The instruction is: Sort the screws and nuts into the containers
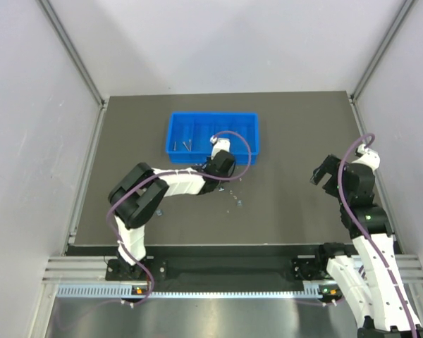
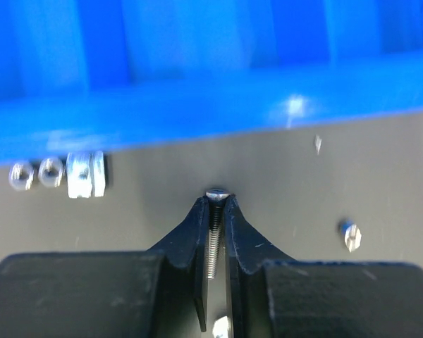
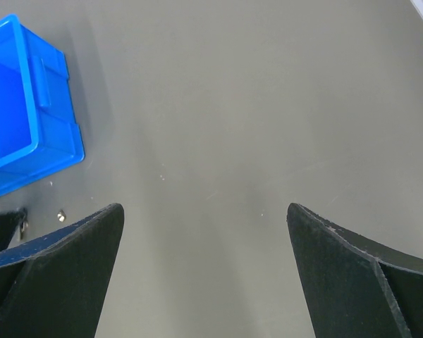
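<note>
My left gripper is shut on a silvery screw, head pointing forward, just in front of the near wall of the blue tray. Nuts and a squat metal piece lie by that wall at the left; another small piece lies at the right. In the top view the left gripper sits at the middle of the tray's near edge, with screws in a compartment and loose pieces on the table. My right gripper is open and empty, far to the right.
The dark grey table is walled by white panels on three sides. In the right wrist view the tray's corner shows at the left with one tiny nut near it.
</note>
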Motion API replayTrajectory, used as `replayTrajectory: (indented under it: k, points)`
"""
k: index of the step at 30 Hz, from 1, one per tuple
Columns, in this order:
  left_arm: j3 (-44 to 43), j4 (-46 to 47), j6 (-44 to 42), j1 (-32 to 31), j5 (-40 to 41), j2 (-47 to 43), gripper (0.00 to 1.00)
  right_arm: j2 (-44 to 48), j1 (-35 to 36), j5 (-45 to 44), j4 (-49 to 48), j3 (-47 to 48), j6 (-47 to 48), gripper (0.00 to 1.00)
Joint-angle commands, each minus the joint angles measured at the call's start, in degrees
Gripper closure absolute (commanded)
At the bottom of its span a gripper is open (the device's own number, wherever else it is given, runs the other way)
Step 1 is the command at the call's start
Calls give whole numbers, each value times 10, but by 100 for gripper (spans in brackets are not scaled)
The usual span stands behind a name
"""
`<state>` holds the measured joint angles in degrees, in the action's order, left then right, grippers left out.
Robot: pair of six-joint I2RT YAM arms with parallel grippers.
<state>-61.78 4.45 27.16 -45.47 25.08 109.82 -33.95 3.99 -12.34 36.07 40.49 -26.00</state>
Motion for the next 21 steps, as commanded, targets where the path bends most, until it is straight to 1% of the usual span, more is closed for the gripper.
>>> replayTrajectory:
  k: [1,6,10,11,13,16,17,19,20,21]
  points:
    - [43,-8,29,-1,-27,-67,98,-1,3,2,-24,13,3,0]
    - [66,-5,30,-1,1,-126,99,1,3,9,-27,6,1,0]
    - [82,-14,30,-1,22,-194,98,5,3,9,-25,4,0,0]
    - [84,-13,23,-1,35,-206,98,6,4,7,-26,3,-1,0]
    - [77,-17,3,11,35,-234,98,6,3,8,-28,2,-1,0]
    - [60,-27,-10,56,20,-255,98,1,3,12,-30,0,-1,0]
    - [57,-23,-11,91,2,-258,97,0,3,14,-33,-1,-2,0]
    - [45,-15,-17,125,-16,-254,97,-2,3,16,-36,-3,-4,0]
    - [40,-12,-20,152,-20,-248,97,-2,3,16,-37,-7,-5,0]
    - [34,-1,-27,163,-25,-235,97,-3,3,15,-38,-8,-5,0]
